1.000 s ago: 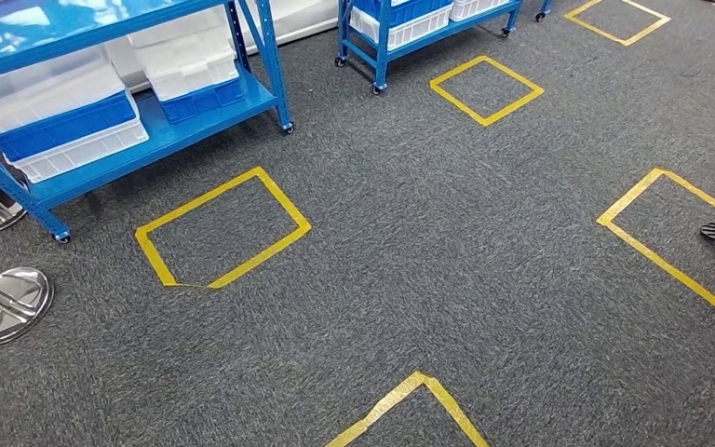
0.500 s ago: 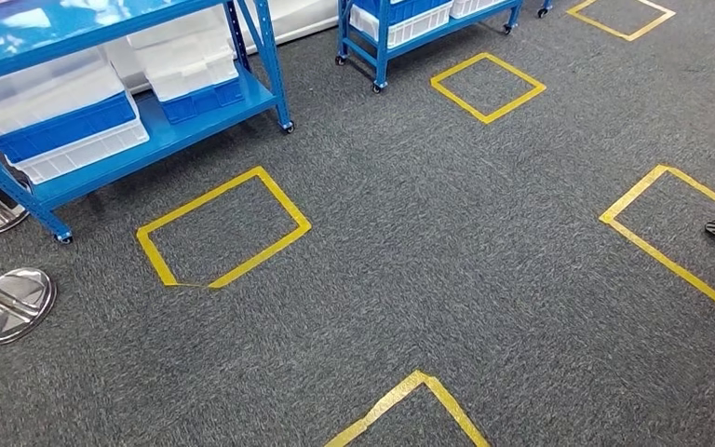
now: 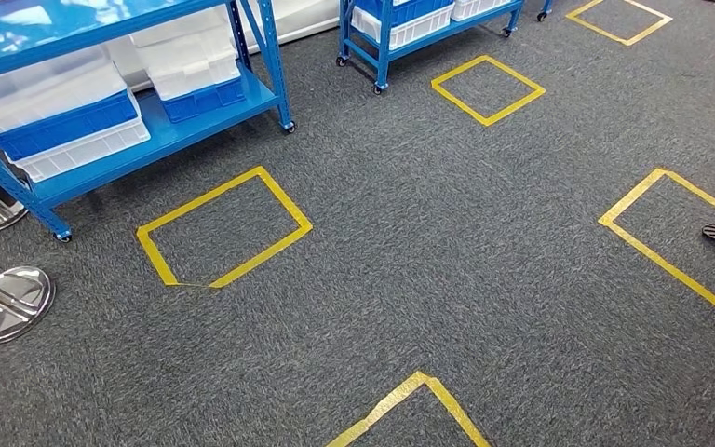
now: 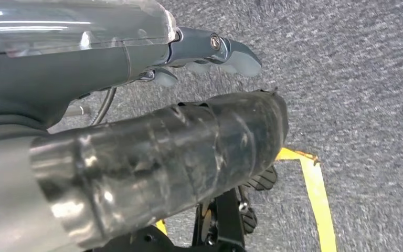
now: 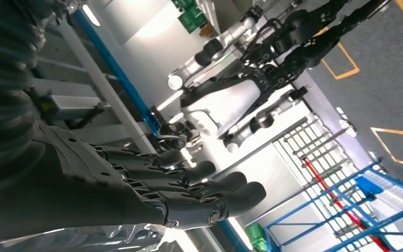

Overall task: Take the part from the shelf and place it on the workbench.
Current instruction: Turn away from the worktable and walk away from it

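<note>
Two blue metal shelf racks on castors point(image 3: 163, 140) edge the grey carpet point(image 3: 428, 270) at ten and twelve o'clock in the head view, the nearer one stacked with white and blue plastic bins point(image 3: 65, 116). Which bin holds the part cannot be told. Yellow tape squares point(image 3: 223, 228) mark the floor, with broad bare carpet between them. Chrome stanchion bases point(image 3: 5, 303) sit at nine o'clock. The right hand point(image 5: 152, 184) holds nothing, its dark fingers point(image 5: 210, 181) stretched out straight, side by side. The left hand point(image 4: 204, 52) shows grey fingertips over carpet; it holds nothing.
</note>
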Action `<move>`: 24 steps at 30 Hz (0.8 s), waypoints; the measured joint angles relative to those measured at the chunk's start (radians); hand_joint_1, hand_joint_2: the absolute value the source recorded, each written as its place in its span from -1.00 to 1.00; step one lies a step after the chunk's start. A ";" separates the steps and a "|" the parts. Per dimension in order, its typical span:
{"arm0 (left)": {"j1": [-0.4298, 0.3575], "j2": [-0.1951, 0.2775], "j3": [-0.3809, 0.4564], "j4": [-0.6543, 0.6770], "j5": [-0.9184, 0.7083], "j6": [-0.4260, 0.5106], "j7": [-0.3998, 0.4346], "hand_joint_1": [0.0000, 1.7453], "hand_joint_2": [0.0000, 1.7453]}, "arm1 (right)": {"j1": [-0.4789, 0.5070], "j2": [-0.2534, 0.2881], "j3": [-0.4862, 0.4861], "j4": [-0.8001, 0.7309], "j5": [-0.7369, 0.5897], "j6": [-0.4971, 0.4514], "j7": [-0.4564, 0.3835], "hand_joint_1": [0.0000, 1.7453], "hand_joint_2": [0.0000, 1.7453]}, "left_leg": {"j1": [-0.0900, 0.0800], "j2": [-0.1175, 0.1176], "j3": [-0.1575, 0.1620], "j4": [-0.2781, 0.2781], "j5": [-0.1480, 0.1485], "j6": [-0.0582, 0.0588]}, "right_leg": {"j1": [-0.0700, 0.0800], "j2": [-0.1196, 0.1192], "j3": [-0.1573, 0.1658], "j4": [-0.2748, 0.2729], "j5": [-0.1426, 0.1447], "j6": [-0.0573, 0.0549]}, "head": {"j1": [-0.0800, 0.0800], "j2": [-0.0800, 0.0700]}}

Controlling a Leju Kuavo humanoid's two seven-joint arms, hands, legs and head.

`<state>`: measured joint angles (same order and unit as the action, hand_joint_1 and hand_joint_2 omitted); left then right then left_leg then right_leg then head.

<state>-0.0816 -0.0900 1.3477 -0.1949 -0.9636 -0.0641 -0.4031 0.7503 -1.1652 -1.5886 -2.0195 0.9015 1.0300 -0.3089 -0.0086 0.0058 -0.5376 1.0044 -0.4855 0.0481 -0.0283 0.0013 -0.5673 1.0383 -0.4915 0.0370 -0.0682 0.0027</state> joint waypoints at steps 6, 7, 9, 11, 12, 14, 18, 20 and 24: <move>0.001 0.000 0.000 0.000 0.000 0.000 0.000 -1.00 -1.00 | 0.000 0.002 0.001 0.000 0.000 0.001 0.000 -1.00 1.00 | -0.001 0.003 0.000 -0.009 0.008 0.013 | -0.002 0.000 -0.120 0.261 -0.121 0.014 | 0.002 0.000; 0.001 0.000 0.000 0.000 0.000 0.000 0.000 -1.00 -1.00 | 0.000 0.002 0.001 0.000 0.000 0.001 0.000 -1.00 1.00 | -0.001 0.002 0.001 -0.007 0.007 0.013 | -0.002 0.000 -0.106 0.234 -0.095 0.013 | 0.002 0.000; 0.001 0.000 0.000 0.000 0.000 0.000 0.000 -1.00 -1.00 | 0.000 0.002 0.001 0.000 0.000 0.001 0.000 -1.00 1.00 | -0.001 0.002 0.003 -0.002 0.002 0.010 | -0.002 0.000 -0.039 0.100 -0.028 0.009 | 0.002 0.000; 0.000 0.000 0.000 0.000 0.000 0.000 0.000 -1.00 -1.00 | 0.000 0.002 0.001 0.000 0.000 0.001 0.000 -1.00 1.00 | -0.005 0.001 0.001 0.006 -0.003 0.004 | 0.003 0.001 0.004 0.006 0.003 0.001 | 0.002 0.000; 0.000 0.000 0.000 0.000 0.000 0.000 0.000 -1.00 -1.00 | 0.000 0.001 0.001 0.000 0.000 0.000 0.000 -1.00 1.00 | -0.006 0.000 -0.001 0.007 -0.004 0.001 | 0.006 0.002 0.007 -0.006 0.001 -0.003 | 0.001 0.000; -0.001 0.000 0.000 0.000 0.000 0.000 0.000 -1.00 -1.00 | 0.000 0.000 0.001 0.000 0.000 0.000 0.000 -1.00 1.00 | -0.007 0.000 -0.003 0.008 -0.006 -0.007 | 0.006 0.002 0.005 -0.009 0.006 -0.011 | 0.001 0.000; 0.000 -0.001 0.000 0.000 0.000 0.000 0.000 -1.00 -1.00 | 0.000 0.000 0.000 0.000 0.000 0.000 0.000 -1.00 1.00 | -0.001 -0.002 -0.063 0.145 -0.093 -0.029 | 0.000 -0.001 0.006 -0.018 0.012 -0.030 | 0.001 0.000; 0.000 -0.001 0.000 0.000 0.000 0.000 0.000 -1.00 -1.00 | 0.001 0.000 0.000 0.000 0.000 0.000 0.000 -1.00 1.00 | 0.002 -0.002 -0.122 0.272 -0.144 -0.034 | 0.000 -0.002 0.003 -0.015 0.011 -0.033 | 0.001 0.000; 0.002 -0.001 0.000 0.000 0.000 0.000 0.000 -1.00 -1.00 | 0.000 0.000 0.001 0.000 0.000 0.000 0.000 -1.00 1.00 | 0.004 -0.002 -0.066 0.153 -0.050 -0.027 | 0.001 -0.001 0.009 -0.014 0.007 -0.031 | 0.001 0.000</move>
<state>-0.0795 -0.0907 1.3477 -0.1949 -0.9636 -0.0641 -0.4028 0.7507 -1.1653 -1.5880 -2.0195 0.9014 1.0300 -0.3090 -0.0050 0.0038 -0.6041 1.1570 -0.5352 0.0207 -0.0277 0.0007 -0.5579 1.0246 -0.4847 0.0060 -0.0674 0.0027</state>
